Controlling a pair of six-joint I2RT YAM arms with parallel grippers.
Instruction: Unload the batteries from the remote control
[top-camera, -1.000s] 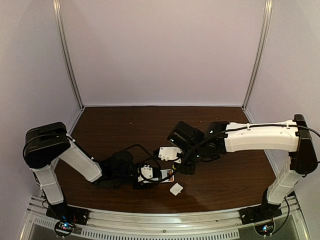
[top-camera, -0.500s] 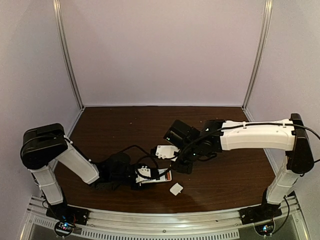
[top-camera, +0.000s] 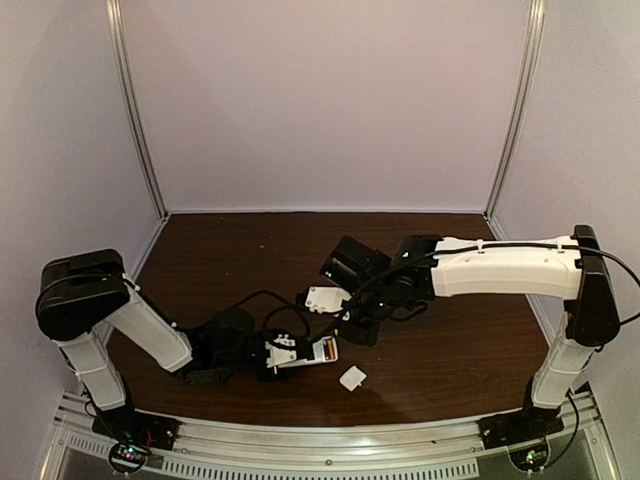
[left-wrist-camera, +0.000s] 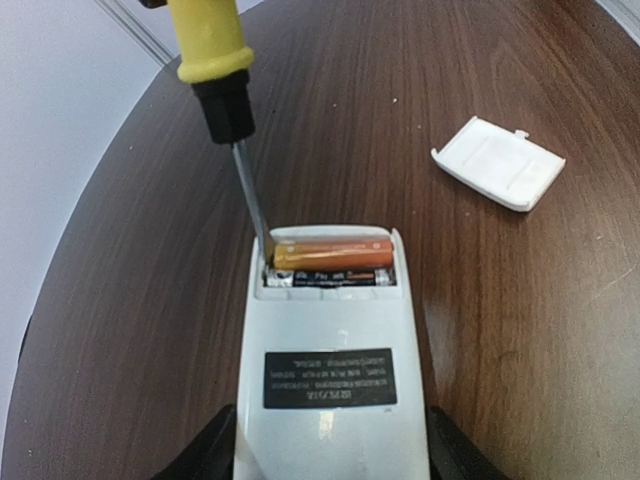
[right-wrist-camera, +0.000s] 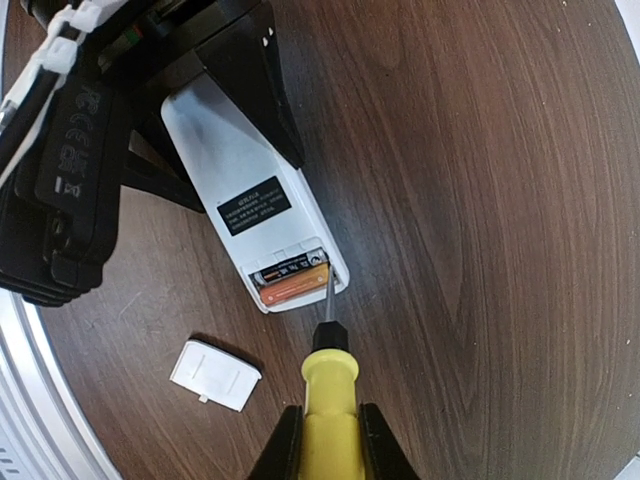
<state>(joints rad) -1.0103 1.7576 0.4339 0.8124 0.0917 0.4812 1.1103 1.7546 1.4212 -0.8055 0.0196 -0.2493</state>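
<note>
The remote control (left-wrist-camera: 330, 400) lies white back up with its battery bay open, and it also shows in the right wrist view (right-wrist-camera: 240, 160) and the top view (top-camera: 305, 352). An orange battery (left-wrist-camera: 332, 251) and a dark battery (left-wrist-camera: 325, 277) sit side by side in the bay. My left gripper (left-wrist-camera: 330, 462) is shut on the remote's near end. My right gripper (right-wrist-camera: 330, 450) is shut on the yellow-handled screwdriver (right-wrist-camera: 328, 395). The screwdriver's tip (left-wrist-camera: 265, 245) is inside the bay at the left end of the orange battery.
The small white square cover (left-wrist-camera: 498, 162) lies loose on the brown table to the right of the remote, near the front edge in the top view (top-camera: 352, 378). A metal rail (top-camera: 320, 445) runs along the near edge. Purple walls enclose the table.
My right arm has moved left and slightly toward the back, bringing the screwdriver to the remote's open bay. My left gripper has shifted slightly left with the remote. The cover has not moved.
</note>
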